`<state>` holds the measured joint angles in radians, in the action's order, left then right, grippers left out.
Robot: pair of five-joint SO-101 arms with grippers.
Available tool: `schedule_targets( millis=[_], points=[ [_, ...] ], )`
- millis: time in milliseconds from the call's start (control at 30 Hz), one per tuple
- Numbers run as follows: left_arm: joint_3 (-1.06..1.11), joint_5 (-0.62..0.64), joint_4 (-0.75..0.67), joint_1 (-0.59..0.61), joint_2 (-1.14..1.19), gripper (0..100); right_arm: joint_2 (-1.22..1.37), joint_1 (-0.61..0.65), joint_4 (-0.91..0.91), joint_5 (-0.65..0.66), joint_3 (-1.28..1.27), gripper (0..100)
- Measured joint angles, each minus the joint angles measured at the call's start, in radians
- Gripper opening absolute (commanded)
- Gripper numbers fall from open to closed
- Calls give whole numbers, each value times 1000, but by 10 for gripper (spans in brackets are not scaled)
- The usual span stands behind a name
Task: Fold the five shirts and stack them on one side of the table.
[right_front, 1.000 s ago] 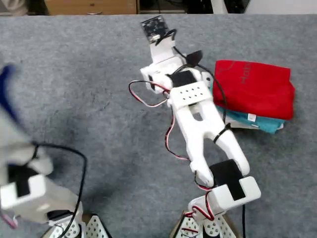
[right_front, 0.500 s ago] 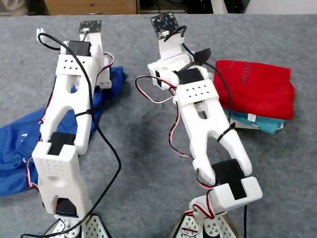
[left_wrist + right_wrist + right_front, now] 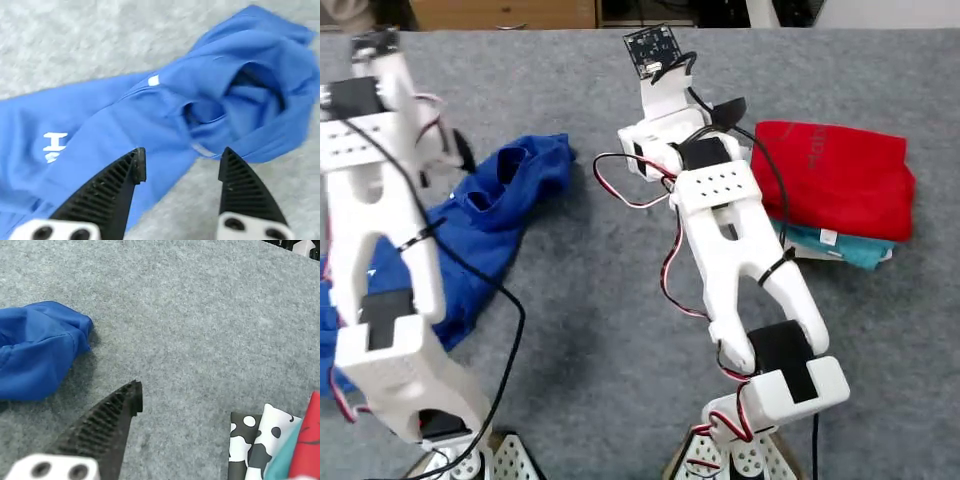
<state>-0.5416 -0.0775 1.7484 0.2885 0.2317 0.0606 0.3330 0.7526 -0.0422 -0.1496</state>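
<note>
Grey felt tabletop [image 3: 590, 350] bears a rumpled, soft blue shirt [image 3: 510, 200].

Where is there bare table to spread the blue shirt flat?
Bare table lies between the blue shirt and the right arm, and along the far edge. It is crowded at the right, where the red shirt lies on the teal shirt, and at the left, where the left arm hangs over the blue shirt.

High view: placed overhead, far above the blue shirt [image 3: 505, 195].
Left wrist: held close over it.
Right wrist: its edge seen obliquely, farther off.
</note>
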Motion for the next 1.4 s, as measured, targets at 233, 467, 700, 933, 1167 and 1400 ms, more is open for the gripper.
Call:
schedule_targets(
  millis=[233, 467, 700, 933, 1167, 1400],
  points=[
    [419, -310, 0, 87, -110, 137, 0, 3, 0, 0, 0, 594],
    [735, -539, -115, 275, -209, 203, 2, 29, 26, 0, 0, 594],
    [810, -377, -293, 293, -209, 264, 66, 48, 26, 0, 0, 594],
    [878, -104, -370, 184, -209, 262, 75, 49, 26, 0, 18, 594],
    [934, 54, -523, 140, -175, 19, 75, 49, 26, 0, 18, 594],
    [821, 63, -443, 232, -153, 18, 75, 86, 31, 0, 18, 493]
  ],
)
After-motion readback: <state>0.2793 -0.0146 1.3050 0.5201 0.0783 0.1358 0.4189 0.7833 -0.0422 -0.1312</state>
